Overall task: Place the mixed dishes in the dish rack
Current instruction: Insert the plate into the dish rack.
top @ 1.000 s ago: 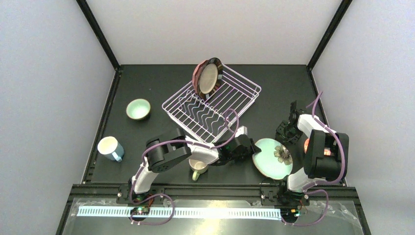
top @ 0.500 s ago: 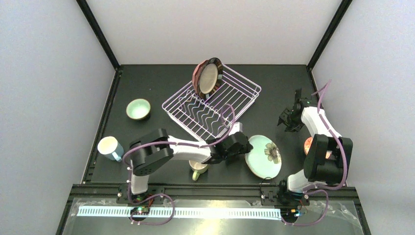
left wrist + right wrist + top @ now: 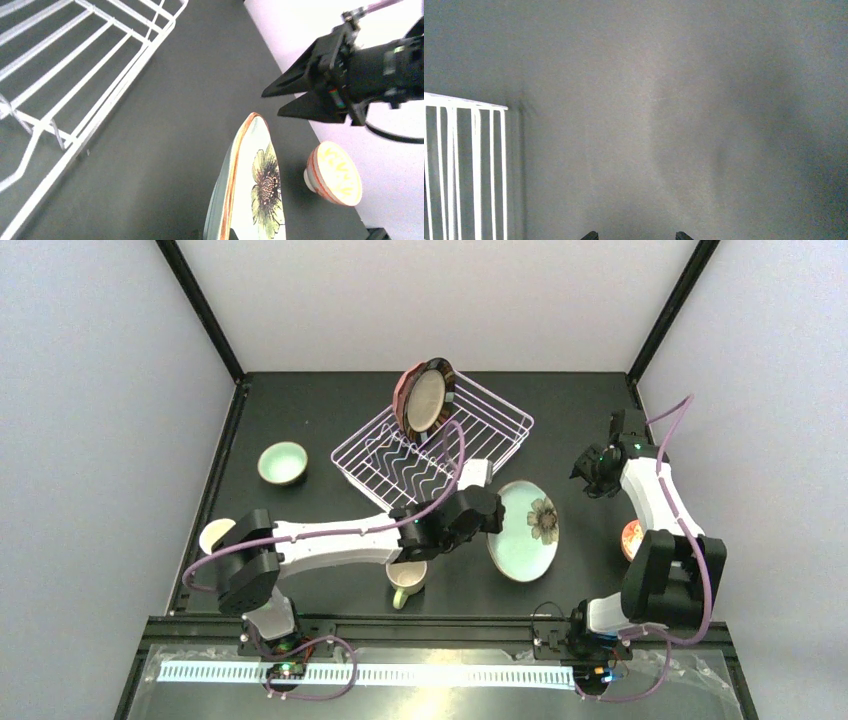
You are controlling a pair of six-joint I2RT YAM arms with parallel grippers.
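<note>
Our left jaws pinch the green flower plate (image 3: 525, 530) by its rim, tipped up just beside the white rack (image 3: 368, 430). Our right jaws are spread wide, holding nothing.

Three plates (image 3: 428, 400) (image 3: 401, 390), the mint flowered plate (image 3: 524, 530) among them, two mugs (image 3: 405, 580) (image 3: 214, 533), two bowls (image 3: 282, 462) (image 3: 334, 172), one dish rack (image 3: 492, 436).

Pale walls (image 3: 430, 300), black table (image 3: 300, 405)
</note>
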